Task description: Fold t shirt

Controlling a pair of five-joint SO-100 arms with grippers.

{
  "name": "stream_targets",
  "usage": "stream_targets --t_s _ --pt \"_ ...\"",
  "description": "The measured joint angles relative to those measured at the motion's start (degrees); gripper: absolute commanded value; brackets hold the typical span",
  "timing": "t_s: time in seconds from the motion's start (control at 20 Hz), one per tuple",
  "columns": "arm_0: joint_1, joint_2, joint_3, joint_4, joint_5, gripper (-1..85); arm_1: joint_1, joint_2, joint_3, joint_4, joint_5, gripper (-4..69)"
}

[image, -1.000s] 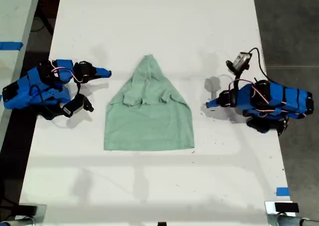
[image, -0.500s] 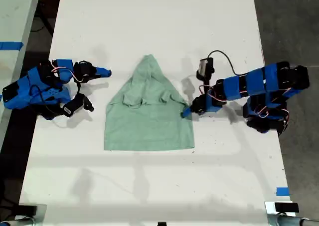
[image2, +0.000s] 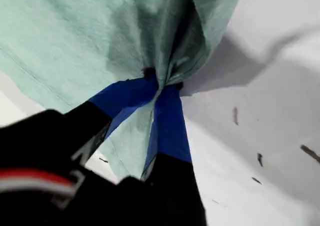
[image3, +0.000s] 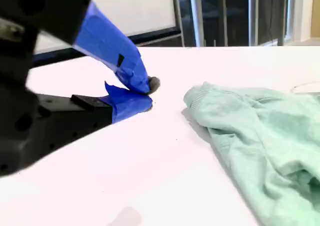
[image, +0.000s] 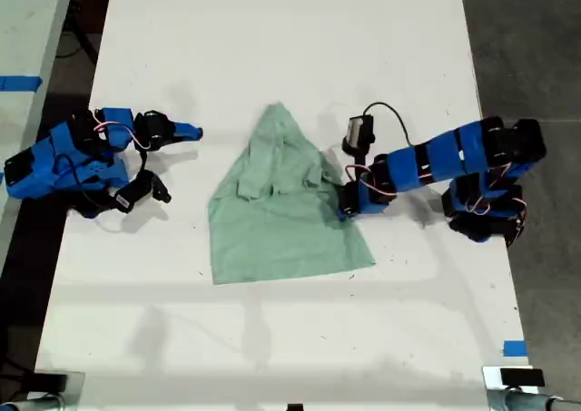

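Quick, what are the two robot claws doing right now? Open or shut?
My first gripper: shut, pinching the edge of the t shirt.
My second gripper: shut, holding nothing, apart from the shirt.

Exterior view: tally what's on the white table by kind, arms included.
Blue arms: 2, my first claw shut on the shirt's edge, my second claw apart from it
Mint-green t shirt: 1
Total: 3
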Motion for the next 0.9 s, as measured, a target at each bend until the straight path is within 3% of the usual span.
stream_targets --t_s 0.2,0.5,0.8,0.85,0.9 --pt "0.00 0.00 0.00 0.00 0.00 -0.3 0.18 4.22 -2.81 10.37 -2.55 -0.5" --pt "0.00 0.00 0.00 0.00 0.00 -0.3 -1.14 -17.40 -44.12 31.11 -9.76 -0.6" --pt "0.00 0.00 0.00 0.00 0.00 -0.3 -1.41 -19.16 -53.09 34.54 -12.04 -0.8" --pt "0.00 0.00 0.00 0.00 0.00 -0.3 -1.41 -19.16 -55.11 35.24 -12.66 2.8" --pt "0.00 0.00 0.00 0.00 0.00 -0.3 -1.58 -19.16 -56.69 35.60 -13.36 14.4"
